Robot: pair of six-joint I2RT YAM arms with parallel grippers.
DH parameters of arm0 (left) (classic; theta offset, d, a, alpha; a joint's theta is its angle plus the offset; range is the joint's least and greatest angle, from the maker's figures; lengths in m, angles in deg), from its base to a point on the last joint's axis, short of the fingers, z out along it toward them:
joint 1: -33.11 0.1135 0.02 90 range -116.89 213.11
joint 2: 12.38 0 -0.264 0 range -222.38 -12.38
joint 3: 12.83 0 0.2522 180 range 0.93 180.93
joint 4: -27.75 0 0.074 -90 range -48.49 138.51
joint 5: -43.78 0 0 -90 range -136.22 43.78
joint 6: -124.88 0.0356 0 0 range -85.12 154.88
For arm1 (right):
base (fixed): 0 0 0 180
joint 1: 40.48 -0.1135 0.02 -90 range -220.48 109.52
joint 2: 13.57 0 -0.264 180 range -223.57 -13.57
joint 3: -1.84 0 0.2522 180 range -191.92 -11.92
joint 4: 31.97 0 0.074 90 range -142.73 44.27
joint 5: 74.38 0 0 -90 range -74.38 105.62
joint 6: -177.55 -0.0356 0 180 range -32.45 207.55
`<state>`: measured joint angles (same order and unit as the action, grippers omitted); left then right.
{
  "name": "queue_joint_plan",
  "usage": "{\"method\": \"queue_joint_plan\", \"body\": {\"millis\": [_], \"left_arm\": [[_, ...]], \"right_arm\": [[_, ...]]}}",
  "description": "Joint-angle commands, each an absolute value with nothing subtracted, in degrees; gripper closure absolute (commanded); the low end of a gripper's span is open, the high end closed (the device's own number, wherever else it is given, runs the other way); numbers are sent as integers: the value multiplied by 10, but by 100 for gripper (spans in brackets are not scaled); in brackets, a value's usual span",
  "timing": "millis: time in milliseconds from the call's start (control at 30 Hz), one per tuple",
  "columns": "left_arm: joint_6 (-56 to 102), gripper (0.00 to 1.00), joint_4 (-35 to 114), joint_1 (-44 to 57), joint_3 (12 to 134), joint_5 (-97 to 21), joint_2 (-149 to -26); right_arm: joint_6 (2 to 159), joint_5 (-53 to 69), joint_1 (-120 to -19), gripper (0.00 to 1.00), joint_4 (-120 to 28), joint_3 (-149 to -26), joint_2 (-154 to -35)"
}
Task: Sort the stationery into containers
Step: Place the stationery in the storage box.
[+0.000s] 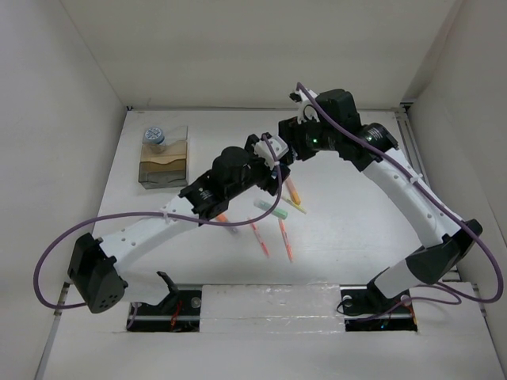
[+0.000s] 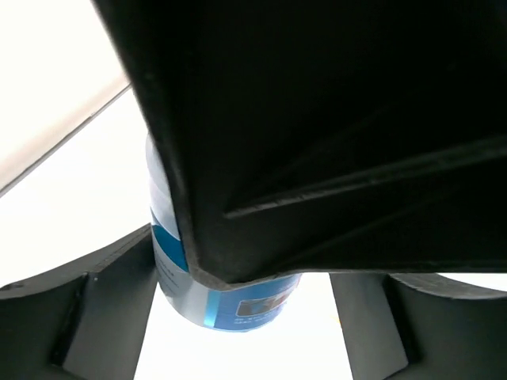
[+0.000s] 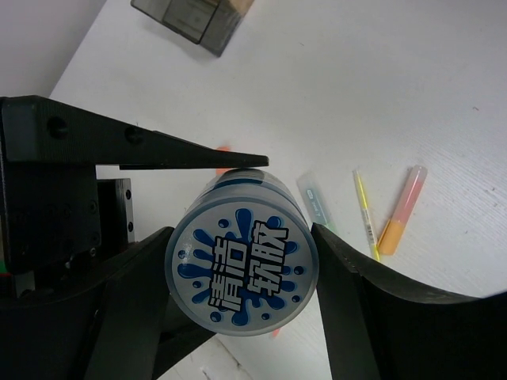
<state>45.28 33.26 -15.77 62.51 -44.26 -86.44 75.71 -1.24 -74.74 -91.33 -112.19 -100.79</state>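
Our right gripper (image 3: 240, 237) is closed on one cylinder (image 3: 242, 273). A finger presses each side, and the blue-splashed end cap faces its camera. Our left gripper (image 2: 238, 293) straddles the same cylinder from the opposite side. One finger (image 2: 103, 277) touches it and a bright gap shows at the other, so those jaws stand a little wider than the cylinder. The two grippers meet above the middle of the table (image 1: 356, 198).

We count two cylinders: the held one, and a second cylinder (image 1: 154, 137) standing in the rear compartment of the tray (image 1: 162, 178). There is one tray. We can make out six pens (image 1: 283, 240) lying loose on the table, just below the grippers in the top view. They are fanned close together, one partly under the left arm.

The tray sits at the far left, near the left wall (image 1: 63, 119) and well apart from the pens. Walls close the table on the left, back and right. Bare table lies between tray and pens, and a wider stretch lies right of the pens, under the right arm.
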Motion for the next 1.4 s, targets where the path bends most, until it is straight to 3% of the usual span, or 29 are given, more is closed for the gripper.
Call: {"method": "queue_joint_plan", "body": {"millis": [0, 300, 433, 600, 933, 1367], "left_arm": [[444, 26, 326, -162, 658, -416, -860], [438, 47, 343, -162, 674, -410, -872], [438, 48, 348, -162, 674, -405, -872], [438, 27, 348, -162, 674, -405, -872], [438, 15, 343, -162, 674, -410, -849], [449, 19, 331, -162, 668, -416, -832]], "right_arm": [[752, -33, -756, 100, -844, -1121, -981], [752, -38, -756, 100, -838, -1126, -981], [752, -44, -756, 100, -838, -1121, -981], [752, -44, -762, 100, -838, -1116, -986], [752, -27, -778, 100, -849, -1121, -1008], [752, -19, -794, 100, -862, -1139, -1028]]}}
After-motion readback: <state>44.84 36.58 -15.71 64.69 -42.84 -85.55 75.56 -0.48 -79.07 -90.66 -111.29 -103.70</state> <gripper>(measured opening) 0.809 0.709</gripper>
